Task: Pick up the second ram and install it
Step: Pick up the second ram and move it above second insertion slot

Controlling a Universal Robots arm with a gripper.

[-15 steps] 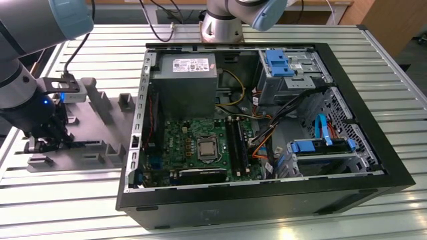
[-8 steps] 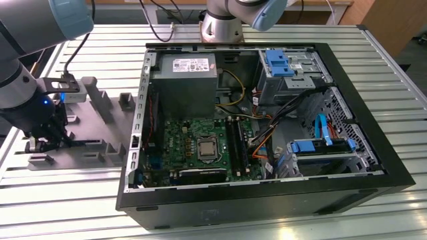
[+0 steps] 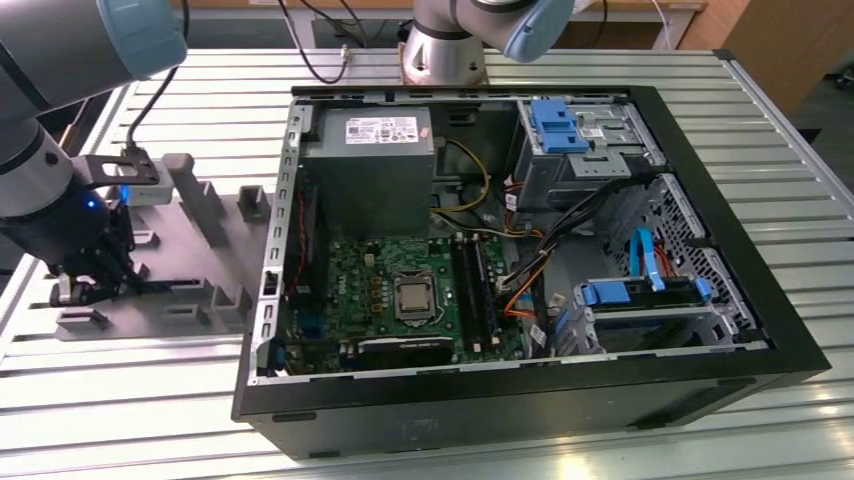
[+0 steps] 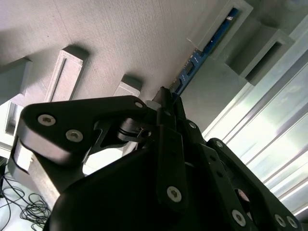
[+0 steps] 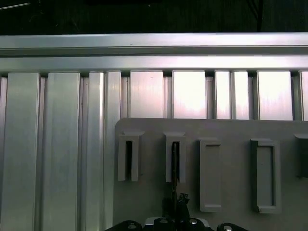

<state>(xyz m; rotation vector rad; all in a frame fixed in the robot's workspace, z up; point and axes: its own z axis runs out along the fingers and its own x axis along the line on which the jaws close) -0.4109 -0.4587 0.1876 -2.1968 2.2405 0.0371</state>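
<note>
As it stands slotted, second ram (image 4: 196,57), thin, bluish

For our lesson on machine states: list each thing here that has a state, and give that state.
computer case: lying on its side, panel off.
second ram: on edge in a grey fixture slot.
claw: shut on the second ram.
processor: bare, no cooler.

Arm (image 3: 54,190) low, pincer (image 4: 167,96) closed, pointing downward
</note>
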